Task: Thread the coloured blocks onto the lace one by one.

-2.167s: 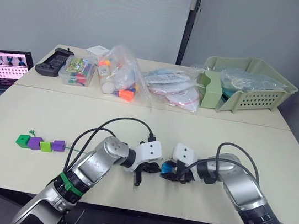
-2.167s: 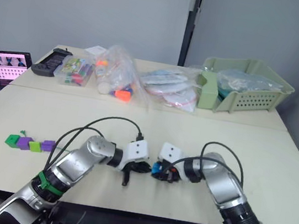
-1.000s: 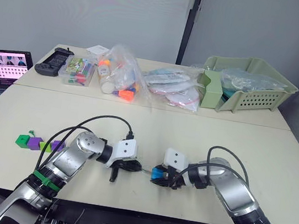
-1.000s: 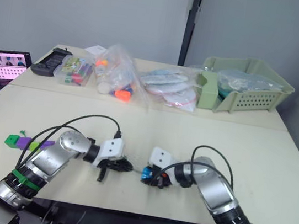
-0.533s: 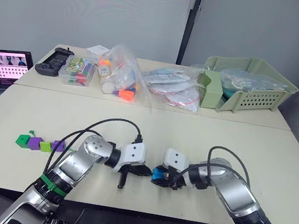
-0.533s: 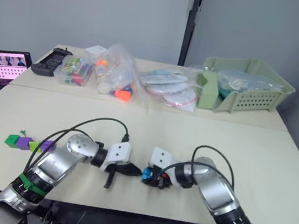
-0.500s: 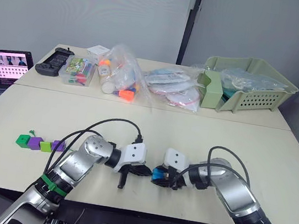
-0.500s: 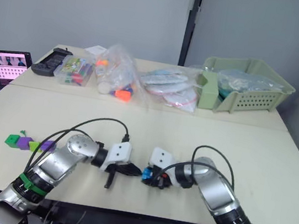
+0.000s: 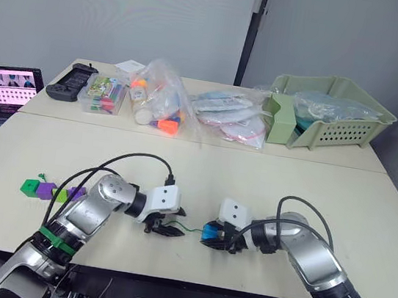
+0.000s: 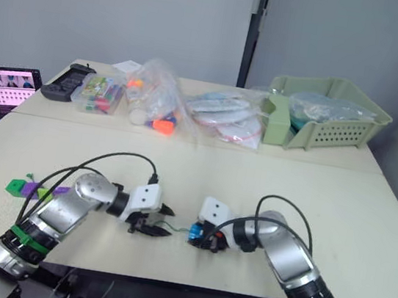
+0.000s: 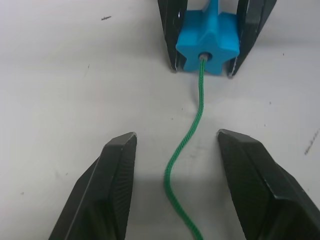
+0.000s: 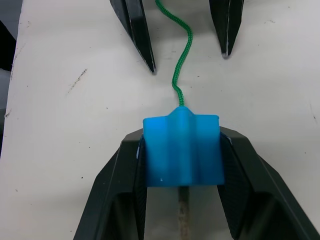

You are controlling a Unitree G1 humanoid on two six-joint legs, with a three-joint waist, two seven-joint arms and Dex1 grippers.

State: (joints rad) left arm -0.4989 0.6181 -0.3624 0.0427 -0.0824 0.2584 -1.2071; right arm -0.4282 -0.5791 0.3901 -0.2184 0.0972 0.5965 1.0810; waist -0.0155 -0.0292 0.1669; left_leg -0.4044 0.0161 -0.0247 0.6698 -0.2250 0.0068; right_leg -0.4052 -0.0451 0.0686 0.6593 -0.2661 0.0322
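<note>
My right gripper (image 12: pixel 182 144) is shut on a blue star-shaped block (image 12: pixel 182 152), held low over the table at centre front (image 9: pixel 209 232). The green lace (image 11: pixel 192 125) enters the block's hole and runs left along the table. A pale stiff tip (image 12: pixel 183 215) shows on the block's far side. My left gripper (image 11: pixel 176 134) is open just left of the block (image 9: pixel 166 223), its fingers on either side of the lace without touching it. At the far left, a dark green block (image 9: pixel 30 186), two purple blocks (image 9: pixel 46 190) and a light green one (image 9: pixel 60 194) sit in a row.
Along the table's back lie a laptop (image 9: pixel 3 88), a black controller (image 9: pixel 71 79), a clear marker case (image 9: pixel 105 95), plastic bags of parts (image 9: pixel 160 106) and a green basket (image 9: pixel 330 112). The table's front edge is close below both grippers.
My left gripper has opened, let go of the lace and drawn back left from the blue block. The right gripper stays shut on the block in place.
</note>
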